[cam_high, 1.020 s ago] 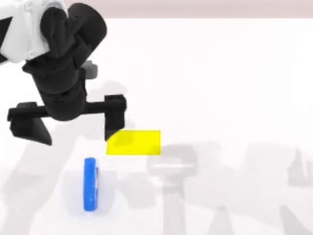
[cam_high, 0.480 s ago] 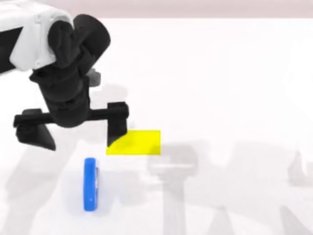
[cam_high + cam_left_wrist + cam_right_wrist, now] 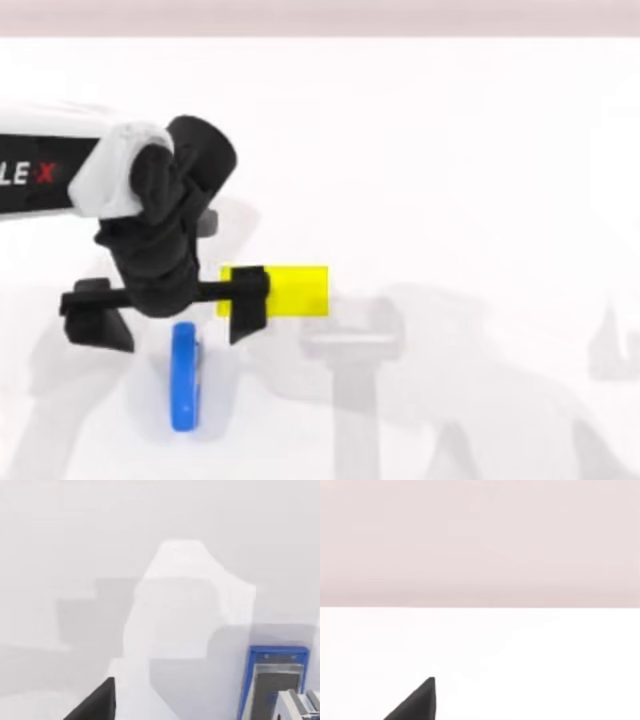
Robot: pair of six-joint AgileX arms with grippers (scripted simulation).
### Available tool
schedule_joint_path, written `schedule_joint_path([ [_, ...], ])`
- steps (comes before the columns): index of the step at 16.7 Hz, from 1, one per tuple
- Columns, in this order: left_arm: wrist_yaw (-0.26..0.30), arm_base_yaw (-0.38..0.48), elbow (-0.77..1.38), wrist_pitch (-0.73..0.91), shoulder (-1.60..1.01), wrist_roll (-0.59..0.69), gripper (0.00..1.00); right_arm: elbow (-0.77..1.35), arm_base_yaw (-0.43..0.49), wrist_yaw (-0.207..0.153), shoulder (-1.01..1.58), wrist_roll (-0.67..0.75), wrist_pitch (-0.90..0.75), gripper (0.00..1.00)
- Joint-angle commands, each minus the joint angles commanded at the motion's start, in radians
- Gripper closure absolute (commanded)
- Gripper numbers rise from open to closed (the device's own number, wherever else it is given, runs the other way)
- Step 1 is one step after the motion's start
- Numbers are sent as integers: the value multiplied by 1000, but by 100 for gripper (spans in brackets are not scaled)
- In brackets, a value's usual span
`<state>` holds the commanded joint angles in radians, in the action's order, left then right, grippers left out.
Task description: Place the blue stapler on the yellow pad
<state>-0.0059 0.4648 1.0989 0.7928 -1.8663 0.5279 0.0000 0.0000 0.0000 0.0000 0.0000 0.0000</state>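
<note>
Top view: straight down over the table. Left wrist view: close above it, sharing the blue stapler with top view. Right wrist view: level across table toward far wall.

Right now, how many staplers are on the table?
1. The stapler lies lengthwise at the table's front left, just below the open left gripper, apart from the pad.

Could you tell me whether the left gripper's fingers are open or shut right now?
Open. In the top view the left gripper has its fingers spread wide above the blue stapler, holding nothing.
</note>
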Motion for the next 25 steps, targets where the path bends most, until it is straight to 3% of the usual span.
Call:
schedule_joint_path([
  [4,0,0,-2,-2,-1,0,0,0,0,0,0,0,0,0],
  [17,0,0,-2,-2,-1,0,98,0,0,0,0,0,0,0],
  [25,0,0,-2,-2,-1,0,100,0,0,0,0,0,0,0],
])
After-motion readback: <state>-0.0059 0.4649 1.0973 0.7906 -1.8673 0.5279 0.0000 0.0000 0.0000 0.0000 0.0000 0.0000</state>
